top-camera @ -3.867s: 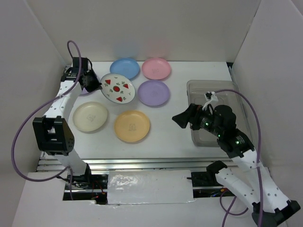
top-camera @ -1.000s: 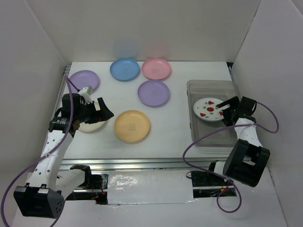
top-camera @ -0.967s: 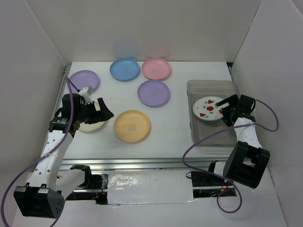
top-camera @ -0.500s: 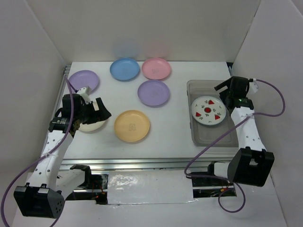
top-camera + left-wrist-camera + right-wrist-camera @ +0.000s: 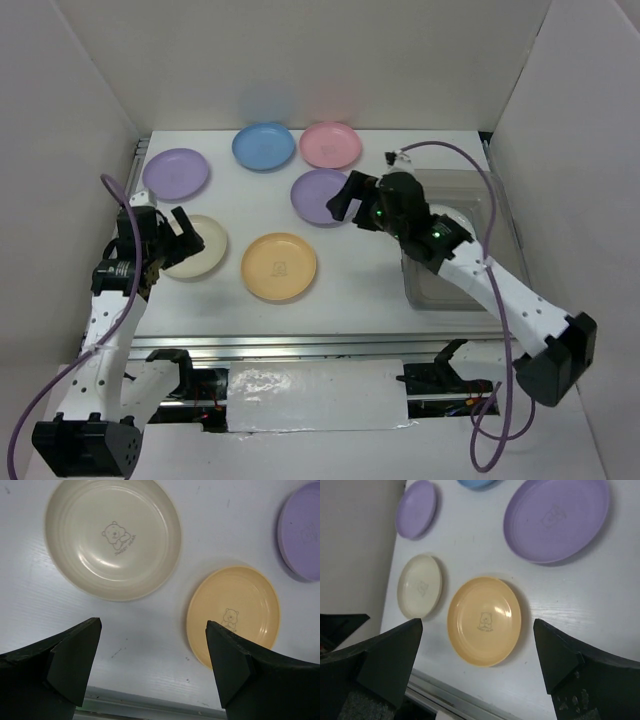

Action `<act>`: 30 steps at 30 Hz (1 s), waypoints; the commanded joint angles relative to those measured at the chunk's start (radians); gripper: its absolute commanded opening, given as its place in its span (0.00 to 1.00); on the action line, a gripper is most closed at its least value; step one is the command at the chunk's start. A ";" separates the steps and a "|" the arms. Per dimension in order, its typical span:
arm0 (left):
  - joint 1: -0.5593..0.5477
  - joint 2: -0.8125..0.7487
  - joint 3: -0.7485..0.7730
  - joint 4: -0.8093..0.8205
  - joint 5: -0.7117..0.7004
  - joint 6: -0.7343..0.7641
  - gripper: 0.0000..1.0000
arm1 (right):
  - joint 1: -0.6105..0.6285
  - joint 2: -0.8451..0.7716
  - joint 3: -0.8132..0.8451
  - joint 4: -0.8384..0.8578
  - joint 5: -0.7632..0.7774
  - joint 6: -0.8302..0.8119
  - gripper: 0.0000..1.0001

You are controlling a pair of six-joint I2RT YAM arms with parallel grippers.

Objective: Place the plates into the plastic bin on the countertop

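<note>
Countertop (image 5: 370, 285): matte white, boxed in by white walls (image 5: 300, 60), with a metal rail (image 5: 300, 345) along its front edge. Plastic bin (image 5: 425, 295): stands at the right of the countertop. The right arm (image 5: 470, 275) crosses over it, so its contents cannot be confirmed. Six plates lie flat on the countertop, all apart from one another: blue plate (image 5: 264, 146) and pink plate (image 5: 331, 145) at the back, far purple plate (image 5: 176, 173) at the left, near purple plate (image 5: 312, 195) in the middle, cream plate (image 5: 205, 250) and yellow-orange plate (image 5: 279, 266) nearest the rail. Right gripper (image 5: 346, 198): raised over the right edge of the near purple plate, jaws spread wide, holding nothing. Left gripper (image 5: 185, 232): above the cream plate's left side, jaws likewise wide and empty. Assessment: the step in hand appears to be the right arm's reach for its next plate, probably the near purple one. These plates are shallow, so one finger should come down just outside the rim and the other inside, pinching the lip before lifting. The lift must clear the bin wall. Obstructions: the right arm's purple cable (image 5: 470, 160) arches above the bin. The yellow-orange plate sits near the approach line.
</note>
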 commanded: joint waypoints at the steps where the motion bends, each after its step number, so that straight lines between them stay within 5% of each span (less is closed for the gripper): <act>1: 0.006 -0.025 0.033 -0.032 -0.140 -0.051 0.99 | 0.071 0.162 0.039 -0.016 0.064 -0.024 1.00; 7: 0.006 -0.029 0.043 -0.066 -0.207 -0.082 0.99 | 0.163 0.524 0.134 -0.007 0.068 -0.011 1.00; 13: 0.004 -0.020 0.040 -0.057 -0.177 -0.064 0.99 | 0.168 0.672 0.176 0.004 0.041 0.044 0.96; 15: 0.004 -0.017 0.040 -0.051 -0.164 -0.059 0.99 | 0.169 0.695 0.173 0.029 0.018 0.051 0.88; 18: 0.003 -0.020 0.040 -0.049 -0.157 -0.056 0.99 | 0.163 0.753 0.166 0.039 -0.008 0.065 0.60; 19: 0.004 -0.020 0.040 -0.051 -0.157 -0.057 0.99 | 0.161 0.756 0.162 0.051 -0.016 0.068 0.43; 21: 0.003 -0.031 0.039 -0.046 -0.159 -0.056 0.99 | 0.163 0.758 0.136 0.061 -0.017 0.082 0.28; 28: 0.003 -0.045 0.034 -0.040 -0.144 -0.050 0.99 | 0.171 0.733 0.102 0.061 -0.001 0.094 0.35; 29: 0.003 -0.043 0.036 -0.042 -0.141 -0.048 0.99 | 0.169 0.732 0.097 0.062 0.001 0.093 0.30; 30: 0.003 -0.045 0.034 -0.039 -0.140 -0.047 0.99 | 0.169 0.728 0.097 0.061 0.001 0.093 0.06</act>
